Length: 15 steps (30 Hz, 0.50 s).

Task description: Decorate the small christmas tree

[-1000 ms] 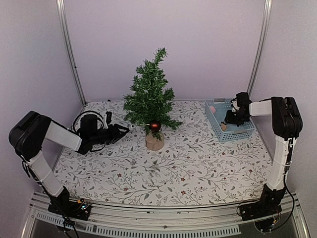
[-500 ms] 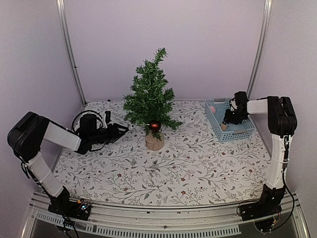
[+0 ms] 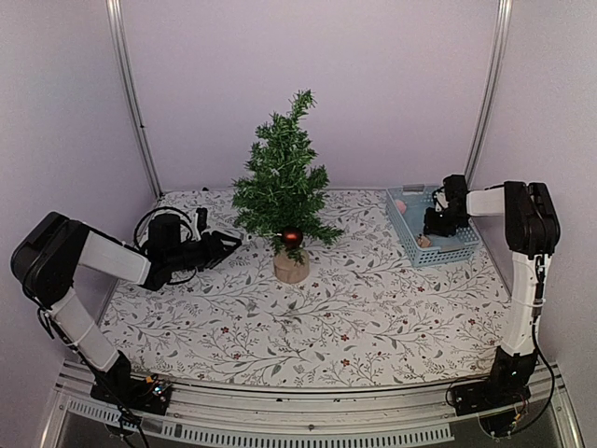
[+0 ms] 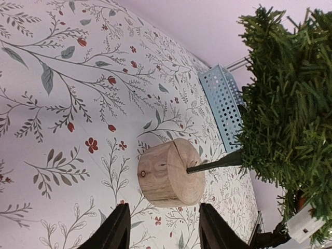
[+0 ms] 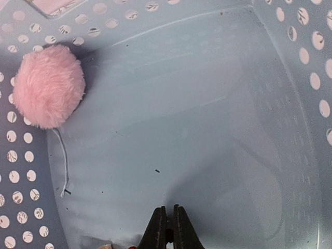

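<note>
Left tool stands spread apart — right tool is pinched together.

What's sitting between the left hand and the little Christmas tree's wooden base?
Nothing but bare floral tablecloth lies between the left hand and the stump of the small christmas tree, seen in the top external view.
</note>
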Each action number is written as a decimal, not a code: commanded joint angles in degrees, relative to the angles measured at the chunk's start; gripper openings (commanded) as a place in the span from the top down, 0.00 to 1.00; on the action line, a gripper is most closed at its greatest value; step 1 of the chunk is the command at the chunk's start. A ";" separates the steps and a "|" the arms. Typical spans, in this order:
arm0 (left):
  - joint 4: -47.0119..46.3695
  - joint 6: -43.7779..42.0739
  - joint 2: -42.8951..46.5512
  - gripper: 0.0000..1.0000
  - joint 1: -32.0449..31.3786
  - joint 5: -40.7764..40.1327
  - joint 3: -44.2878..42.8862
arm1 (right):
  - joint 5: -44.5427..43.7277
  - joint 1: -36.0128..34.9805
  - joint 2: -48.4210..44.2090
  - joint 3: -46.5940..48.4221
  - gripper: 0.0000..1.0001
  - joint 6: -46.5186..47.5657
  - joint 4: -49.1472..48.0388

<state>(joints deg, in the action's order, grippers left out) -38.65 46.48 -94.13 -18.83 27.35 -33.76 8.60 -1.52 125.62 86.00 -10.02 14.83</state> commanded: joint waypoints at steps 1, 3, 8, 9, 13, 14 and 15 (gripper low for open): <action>-0.05 -1.07 1.39 0.54 0.51 -0.56 0.45 | 1.26 0.09 -3.77 -2.48 0.96 -0.17 -0.40; 0.19 -1.07 1.65 0.54 0.46 -0.70 0.45 | 1.41 0.08 -5.82 -3.35 1.00 -0.17 -1.72; 0.59 -1.20 2.46 0.54 0.46 -1.08 0.65 | 1.05 0.07 -13.66 -6.25 1.00 -0.06 -6.15; 0.60 -1.20 2.61 0.54 0.49 -1.20 0.77 | 1.18 0.07 -14.88 -6.88 1.00 0.24 -7.04; 0.99 -1.22 3.56 0.54 0.46 -1.50 1.05 | 2.85 0.11 -21.44 -9.79 1.00 0.48 -11.14; 1.10 -1.30 3.81 0.54 0.53 -1.68 1.14 | 3.48 0.07 -22.65 -10.48 1.00 0.52 -12.05; 1.24 -1.35 4.16 0.54 0.53 -1.73 1.23 | 4.28 0.04 -24.62 -11.35 1.00 0.66 -13.27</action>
<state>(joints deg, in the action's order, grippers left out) -38.17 46.44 -92.03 -18.83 26.28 -33.58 10.15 -1.48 107.63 77.23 -10.02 8.08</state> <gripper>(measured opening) 0.462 0.015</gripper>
